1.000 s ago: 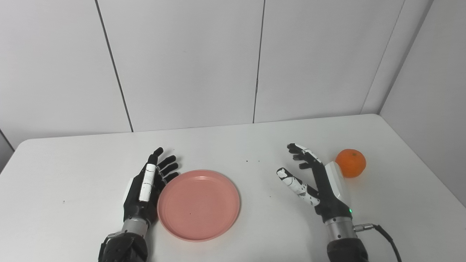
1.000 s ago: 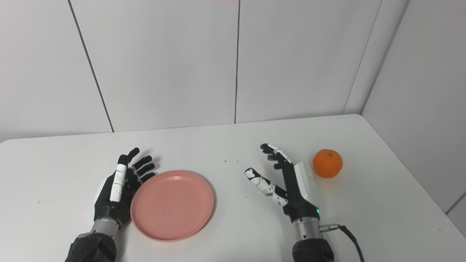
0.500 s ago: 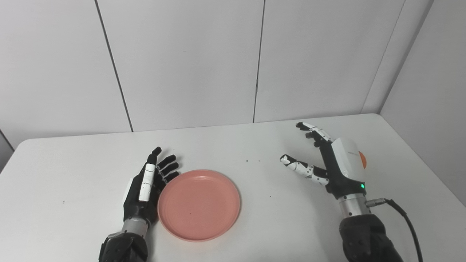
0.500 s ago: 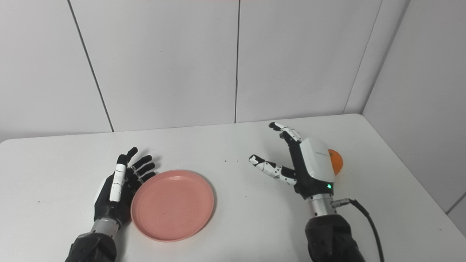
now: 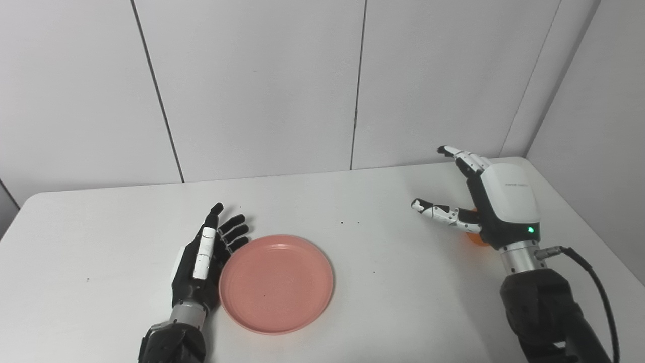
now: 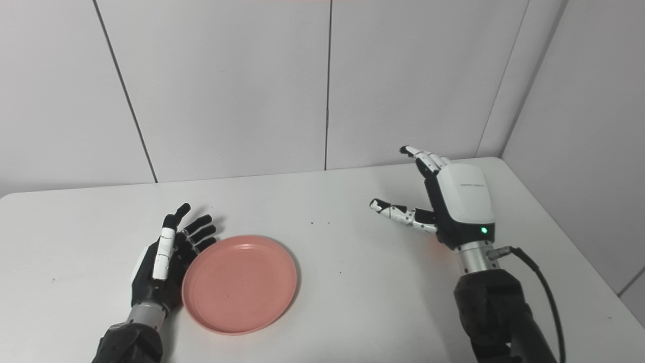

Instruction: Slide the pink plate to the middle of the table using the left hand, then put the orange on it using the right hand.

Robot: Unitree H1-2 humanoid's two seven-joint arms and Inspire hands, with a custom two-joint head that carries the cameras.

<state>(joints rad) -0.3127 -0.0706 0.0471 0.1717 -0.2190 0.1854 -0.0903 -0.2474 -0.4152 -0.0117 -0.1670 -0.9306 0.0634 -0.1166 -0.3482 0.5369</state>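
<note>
Pink plate [image 5: 276, 283]: round, shallow, rigid, lying flat at lower centre-left of the white table [image 5: 352, 201]; probably light and inclined to skate, best pushed by the raised rim. Left hand [image 5: 201, 262]: lower left, fingers spread and holding nothing, edge just beside the plate's left rim; contact uncertain. Orange [image 5: 475, 239]: right of frame, only 1 sliver visible under the right hand [image 5: 491, 204], which hovers above it with fingers and thumb spread. Likely firm, round, apt to roll; take hold around its widest girth.
</note>
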